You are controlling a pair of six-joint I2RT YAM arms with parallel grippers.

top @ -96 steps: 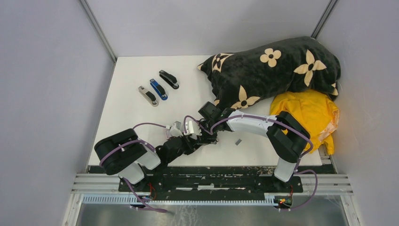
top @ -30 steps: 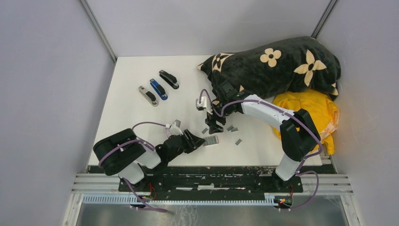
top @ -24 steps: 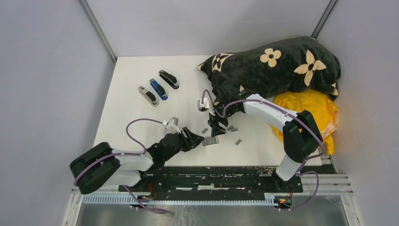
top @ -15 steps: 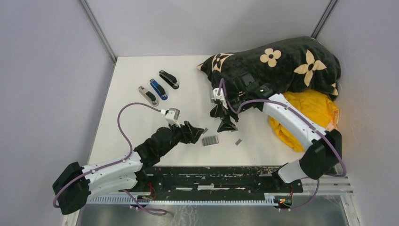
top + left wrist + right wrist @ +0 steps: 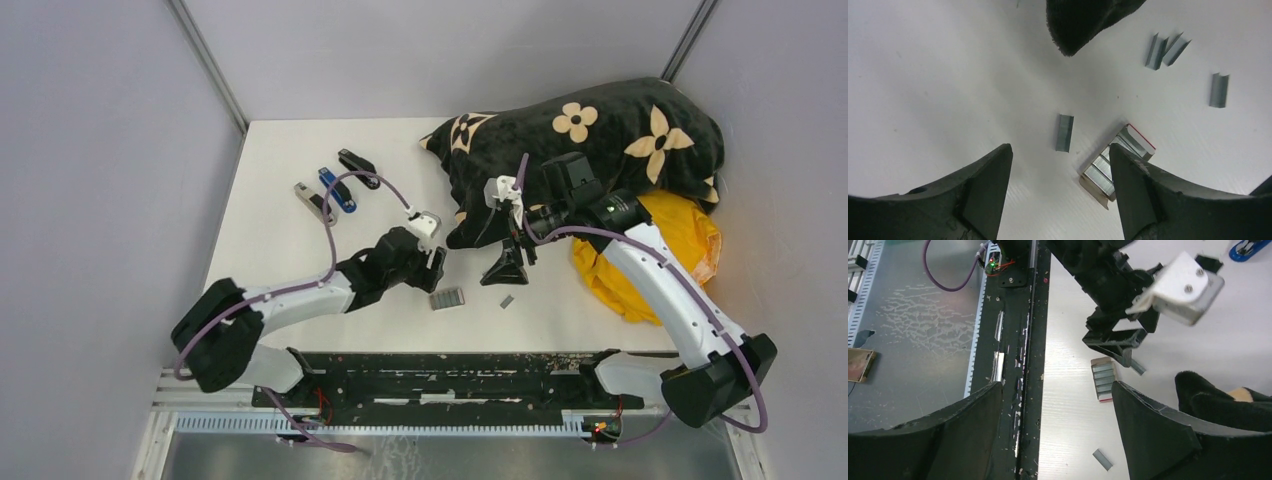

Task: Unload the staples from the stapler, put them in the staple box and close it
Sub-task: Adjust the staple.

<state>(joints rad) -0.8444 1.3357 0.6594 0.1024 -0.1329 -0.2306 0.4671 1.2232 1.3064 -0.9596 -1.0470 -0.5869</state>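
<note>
Three staplers lie at the back left: grey [image 5: 313, 201], blue [image 5: 337, 190] and black [image 5: 357, 165]; neither gripper touches them. Loose staples lie on the white table: one strip [image 5: 1064, 132] just ahead of my open left gripper [image 5: 1060, 148], a pair of strips [image 5: 1163, 50], and one strip [image 5: 1219, 90] further right. My left gripper [image 5: 432, 268] hovers just behind the small staple box [image 5: 447, 297]. Empty and open, the right gripper [image 5: 505, 270] hangs above the table to the right of it; the right wrist view shows the table's front edge.
A black flowered blanket [image 5: 590, 140] fills the back right, its corner [image 5: 1083, 20] reaching toward the staples. Yellow cloth [image 5: 655, 240] lies beside it at the right edge. The left arm's purple cable [image 5: 360, 180] loops over the staplers. A black rail [image 5: 450, 365] runs along the front.
The left gripper opened wide near the staple box and moved back a little. The right gripper opened wider and moved right, away from the scattered staples.
</note>
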